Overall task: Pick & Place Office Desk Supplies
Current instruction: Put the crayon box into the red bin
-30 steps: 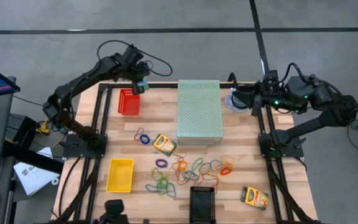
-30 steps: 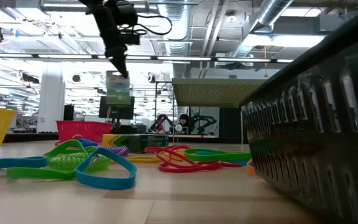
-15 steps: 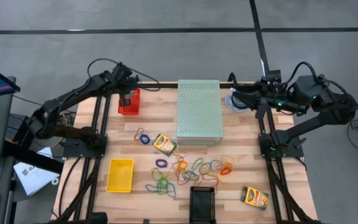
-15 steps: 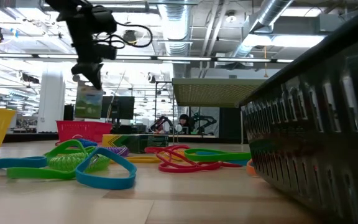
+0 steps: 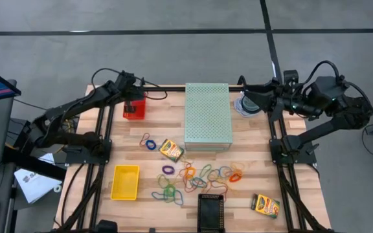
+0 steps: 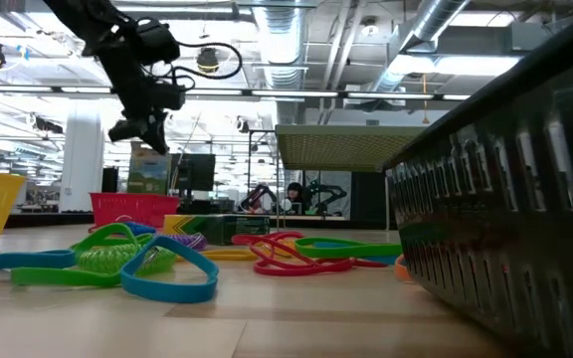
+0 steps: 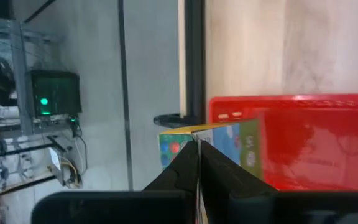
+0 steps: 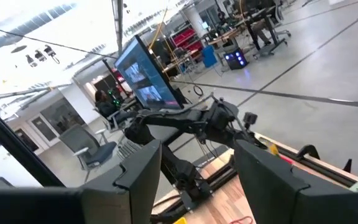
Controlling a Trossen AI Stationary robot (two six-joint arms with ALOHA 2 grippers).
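Pale wood planks make up the table (image 5: 251, 162), framed in black rails, with grey floor around it and an open hall of ceiling pipes and strip lights behind in the low view. Much of that low view is blocked by a dark slatted bin (image 6: 505, 199) close to the lens. Over the red bin (image 5: 134, 107) at the far left, the left gripper (image 5: 133, 103) is clamped on a crayon box (image 7: 229, 143), its fingers pressed together across the box's edge; the printing on the box is too blurred to read. The right gripper (image 5: 246, 102) waits with fingers apart at the far right edge, above a clear disc case that it mostly hides. Rubber bands (image 5: 199, 175) lie scattered in the middle front, near two more crayon boxes (image 5: 171, 150), a yellow bin (image 5: 125, 182) and a pale green perforated box (image 5: 207, 115).
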